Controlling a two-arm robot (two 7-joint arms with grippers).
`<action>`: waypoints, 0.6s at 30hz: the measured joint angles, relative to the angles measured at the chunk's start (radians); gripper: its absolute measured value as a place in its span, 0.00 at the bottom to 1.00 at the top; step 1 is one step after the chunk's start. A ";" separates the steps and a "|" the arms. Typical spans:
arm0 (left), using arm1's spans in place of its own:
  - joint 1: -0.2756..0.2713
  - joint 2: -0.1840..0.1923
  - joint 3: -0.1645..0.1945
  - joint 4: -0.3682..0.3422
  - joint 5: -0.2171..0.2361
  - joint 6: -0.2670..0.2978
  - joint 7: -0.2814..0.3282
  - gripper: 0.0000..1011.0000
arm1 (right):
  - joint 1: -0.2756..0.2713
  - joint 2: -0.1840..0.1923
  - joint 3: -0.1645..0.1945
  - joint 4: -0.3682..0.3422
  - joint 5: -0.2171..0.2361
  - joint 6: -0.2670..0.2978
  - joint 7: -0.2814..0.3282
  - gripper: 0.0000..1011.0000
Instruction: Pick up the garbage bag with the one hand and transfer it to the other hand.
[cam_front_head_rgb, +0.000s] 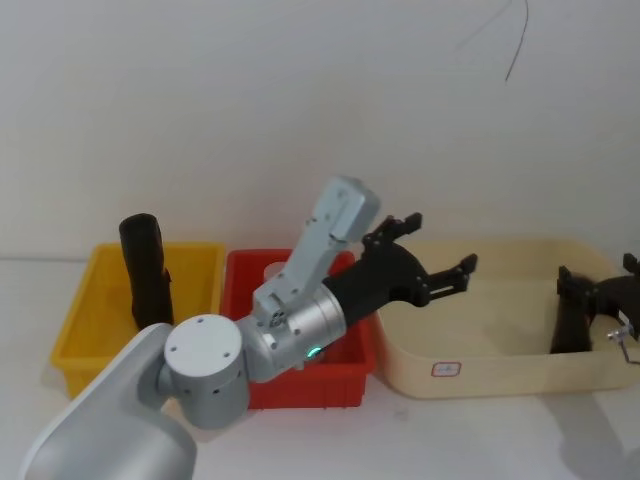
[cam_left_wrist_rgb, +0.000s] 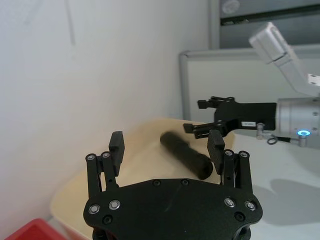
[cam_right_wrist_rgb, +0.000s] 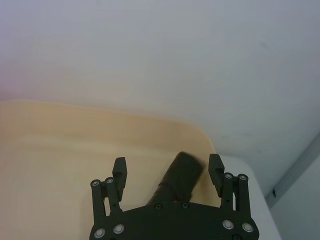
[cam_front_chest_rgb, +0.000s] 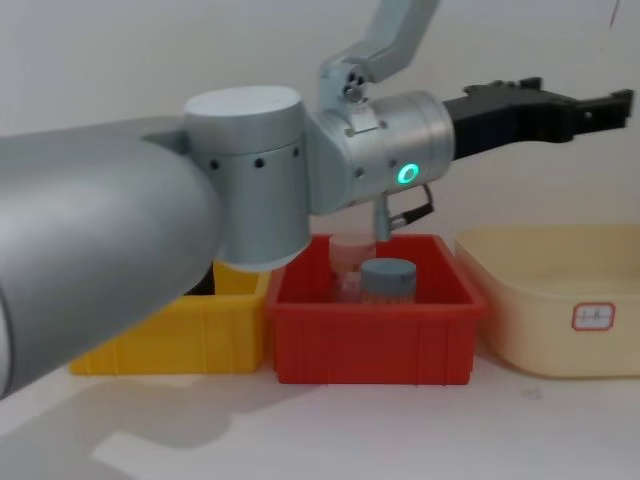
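The right gripper, fingers spread, aims at the garbage bag in the cream bin. It has just let go of the bag. The left gripper hangs above the bin, fingers spread too.

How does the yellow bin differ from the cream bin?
The yellow bin is bright yellow; the cream bin is pale. The cream bin is wider than the yellow bin. The yellow bin holds a standing black roll; the cream bin holds a second black roll, with the left gripper above the bin's left part and the right gripper by that roll, both with jaws open. Both bins are open-topped and flank the red bin.
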 joint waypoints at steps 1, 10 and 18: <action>0.003 0.002 -0.003 -0.004 -0.001 -0.004 0.004 0.99 | 0.001 0.003 -0.004 -0.005 -0.005 -0.001 0.001 0.99; 0.083 0.041 -0.062 -0.086 -0.003 -0.046 0.077 0.99 | 0.002 0.009 -0.042 -0.075 -0.040 -0.026 0.023 0.99; 0.150 0.075 -0.114 -0.156 0.006 -0.075 0.149 0.99 | -0.018 -0.011 -0.080 -0.136 -0.048 -0.053 0.053 0.99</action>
